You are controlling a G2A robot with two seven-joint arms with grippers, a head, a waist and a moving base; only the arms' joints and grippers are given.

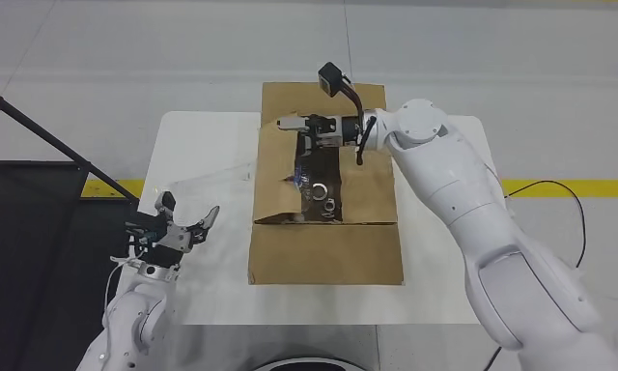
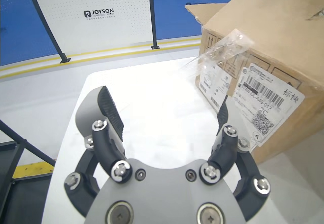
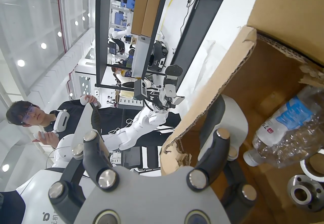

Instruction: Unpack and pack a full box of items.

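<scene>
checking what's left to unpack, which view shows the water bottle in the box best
Right wrist view: the crumpled water bottle lies close up inside the cardboard box, label and cap visible. Top view gives a small, partial glimpse. Left wrist view faces the box's outer wall.

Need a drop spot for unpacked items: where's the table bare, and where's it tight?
Bare: the table left of the box, beyond the left gripper, though clear film off the box intrudes; also the near strip before the box. Tight: inside the box, with bottle and flange, and at its left flap, where the right gripper sits.
</scene>
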